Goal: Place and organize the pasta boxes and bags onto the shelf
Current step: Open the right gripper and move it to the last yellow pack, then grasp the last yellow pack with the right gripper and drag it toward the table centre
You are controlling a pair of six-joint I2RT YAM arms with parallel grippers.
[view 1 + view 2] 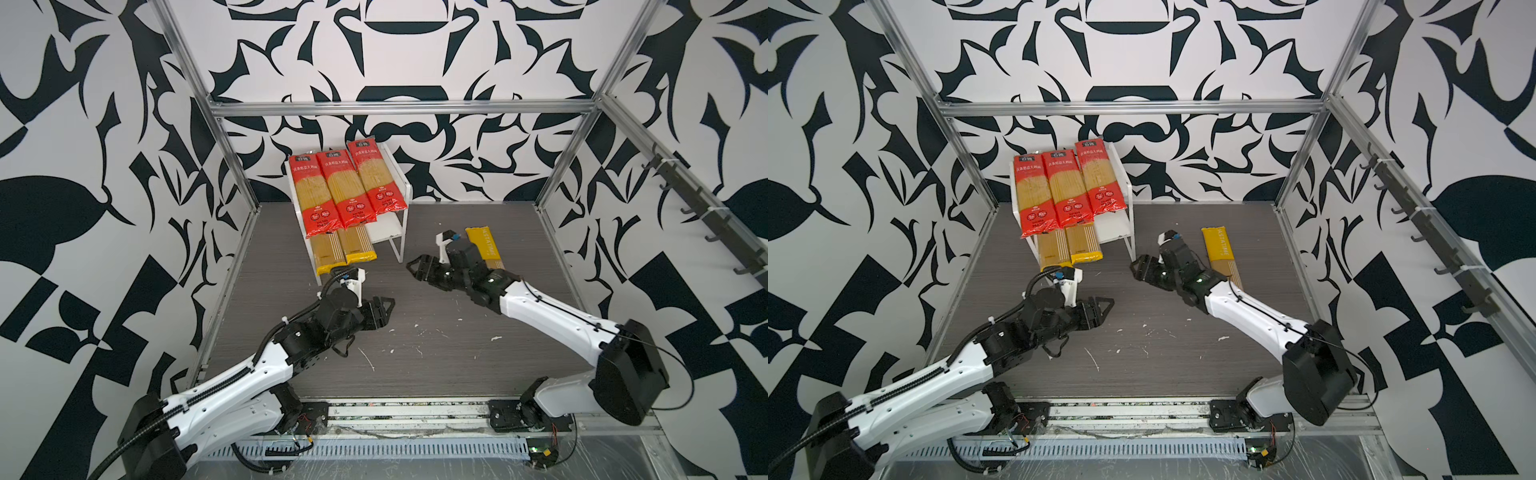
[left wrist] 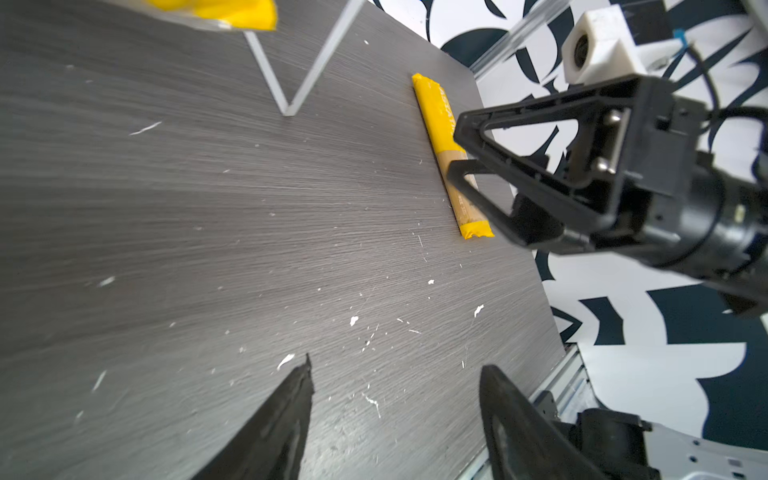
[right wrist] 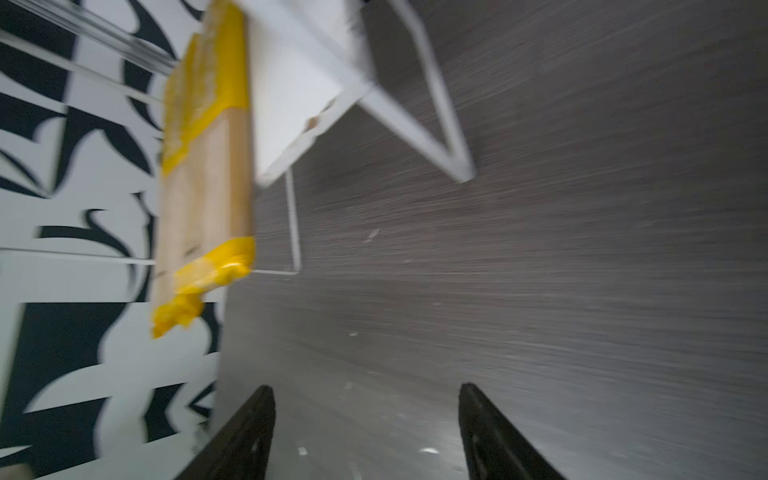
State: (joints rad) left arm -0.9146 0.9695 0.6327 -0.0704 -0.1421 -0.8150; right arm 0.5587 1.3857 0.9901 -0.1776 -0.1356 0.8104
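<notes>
Three red pasta bags (image 1: 341,187) (image 1: 1065,189) lie side by side on the top board of the white shelf (image 1: 397,176) (image 1: 1121,178). Two yellow packs (image 1: 343,251) (image 3: 208,166) rest on its lower board, their ends sticking out in front. A third yellow pack (image 1: 484,245) (image 1: 1219,253) (image 2: 440,120) lies flat on the table at the right. My right gripper (image 1: 413,266) (image 1: 1138,266) (image 3: 365,395) hangs open and empty just left of it, between pack and shelf. My left gripper (image 1: 388,309) (image 1: 1106,307) (image 2: 395,374) is open and empty in front of the shelf.
The grey table (image 1: 415,365) carries small white flecks and scratches. Aluminium frame posts (image 1: 232,166) and patterned walls close in the left, back and right. A rail of dark hooks (image 1: 706,216) runs along the right wall.
</notes>
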